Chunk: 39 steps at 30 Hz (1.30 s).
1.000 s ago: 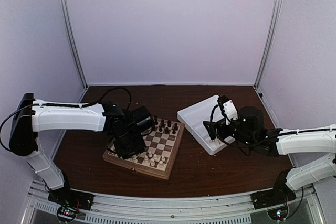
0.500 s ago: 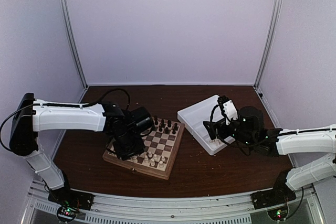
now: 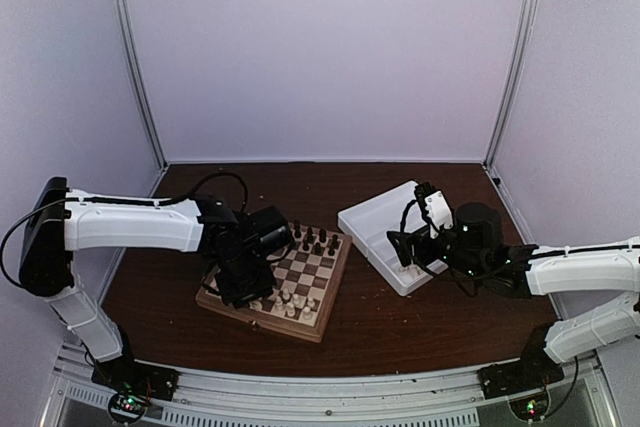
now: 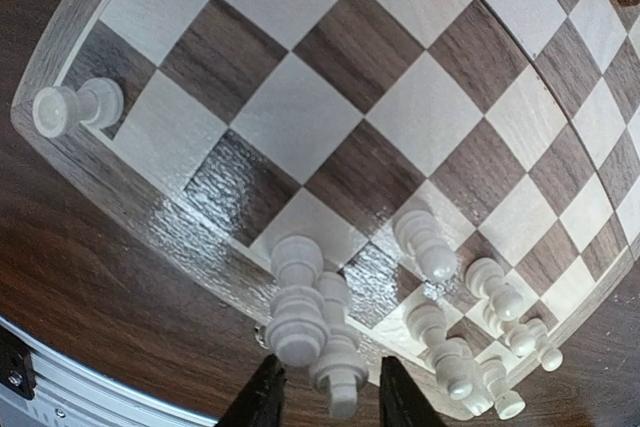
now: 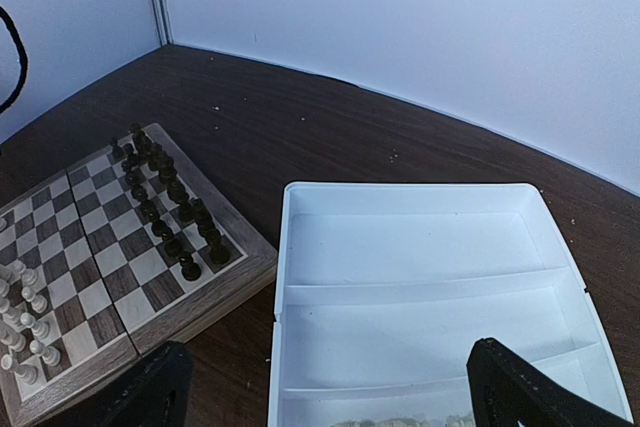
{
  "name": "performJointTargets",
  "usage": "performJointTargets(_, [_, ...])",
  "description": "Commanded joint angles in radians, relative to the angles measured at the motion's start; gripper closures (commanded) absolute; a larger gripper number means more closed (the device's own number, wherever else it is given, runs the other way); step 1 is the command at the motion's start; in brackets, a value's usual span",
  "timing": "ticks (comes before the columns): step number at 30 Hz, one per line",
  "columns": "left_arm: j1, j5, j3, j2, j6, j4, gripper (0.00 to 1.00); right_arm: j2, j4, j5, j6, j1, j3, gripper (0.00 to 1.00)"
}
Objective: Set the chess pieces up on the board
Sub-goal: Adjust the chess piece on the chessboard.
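Observation:
The board [image 3: 268, 320] lies left of centre, and my left gripper [image 3: 243, 292] hangs low over its near left edge. In the left wrist view the two black fingers [image 4: 262, 399] flank a cream piece [image 4: 340, 379] with a small gap on each side, so the left gripper [image 4: 330, 402] is open around it. A taller cream piece [image 4: 296, 312] stands right beside it. More cream chess pieces [image 4: 470, 332] cluster to the right, and one [image 4: 75, 107] is alone on a corner square. My right gripper [image 5: 335, 397] is wide open above the white tray [image 5: 400, 192].
Dark pieces [image 5: 165, 212] stand in two rows along the board's far side [image 3: 315, 240]. The tray [image 3: 372, 219] sits right of the board on the brown table. Something pale shows at the tray's near edge [image 5: 420, 421]. Purple walls close in the back and sides.
The left gripper has narrowed slightly around the cream piece and shifted a little. The right arm has not moved.

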Motion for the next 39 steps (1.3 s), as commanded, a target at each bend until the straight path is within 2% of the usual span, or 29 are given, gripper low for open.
performJointTargets(1, [0.005,0.005,-0.001,0.018,-0.006,-0.002,0.68,-0.017,0.000,0.012,0.004,-0.003,0.007,0.00])
performJointTargets(5, [0.005,0.001,-0.007,0.018,-0.013,-0.003,0.72,-0.018,-0.001,0.013,0.004,-0.003,0.007,0.00])
performJointTargets(23, [0.013,-0.017,-0.003,0.022,-0.004,-0.004,0.74,-0.024,-0.003,0.013,0.004,-0.003,0.005,0.00])
performJointTargets(26, [0.012,-0.016,-0.003,0.022,-0.004,-0.004,0.78,-0.022,-0.003,0.012,0.004,-0.004,0.007,0.00])
performJointTargets(39, [0.013,0.007,0.009,0.025,0.009,-0.002,0.83,-0.017,-0.004,0.013,0.003,-0.003,0.009,0.00])
